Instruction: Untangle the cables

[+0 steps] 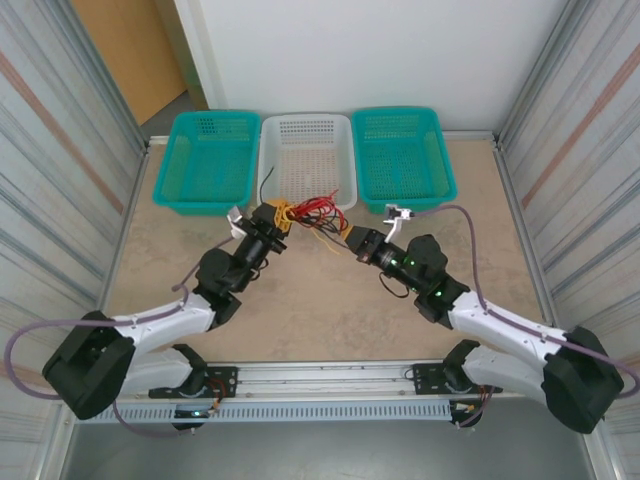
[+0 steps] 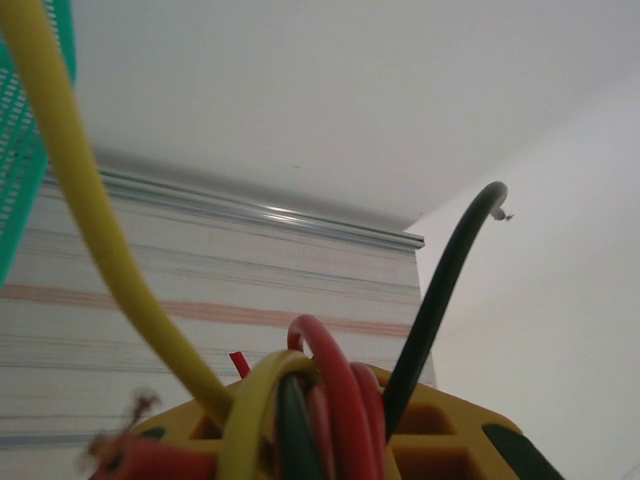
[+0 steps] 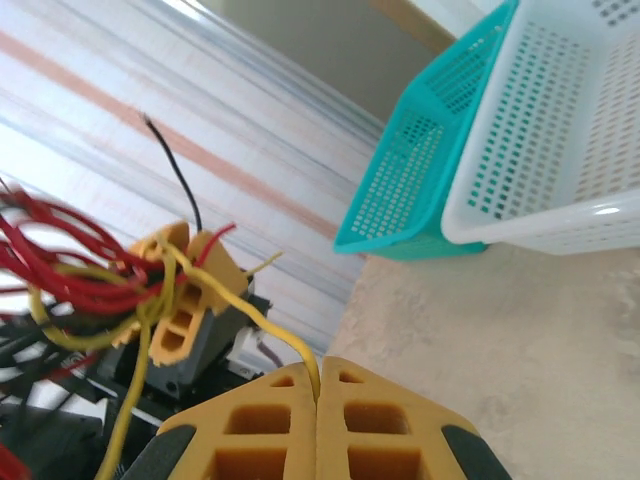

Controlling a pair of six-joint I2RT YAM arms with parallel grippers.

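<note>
The cables point(image 1: 312, 210) are being held up as one knot of red, black and yellow strands high above the table point(image 1: 330, 320), in front of the near rim of the white basket point(image 1: 307, 150). The bundle is being clamped by the left pincer point(image 1: 278, 216), its jaws closed on several strands at once. In the left wrist view, red, yellow and black wires are being squeezed together between the pads point(image 2: 440, 440). A single yellow cable point(image 3: 280, 332) is being pinched by the right pincer point(image 3: 318, 385), whose jaws are pressed together with the strand caught in the seam.

The risk is judged to lie in the pull. If the arms are being drawn apart while the yellow cable is looped through the red ones, the knot could be tightened rather than loosened. The thin strand could also be slipped out of the seam, or the whole bundle dragged from the left grip.
</note>
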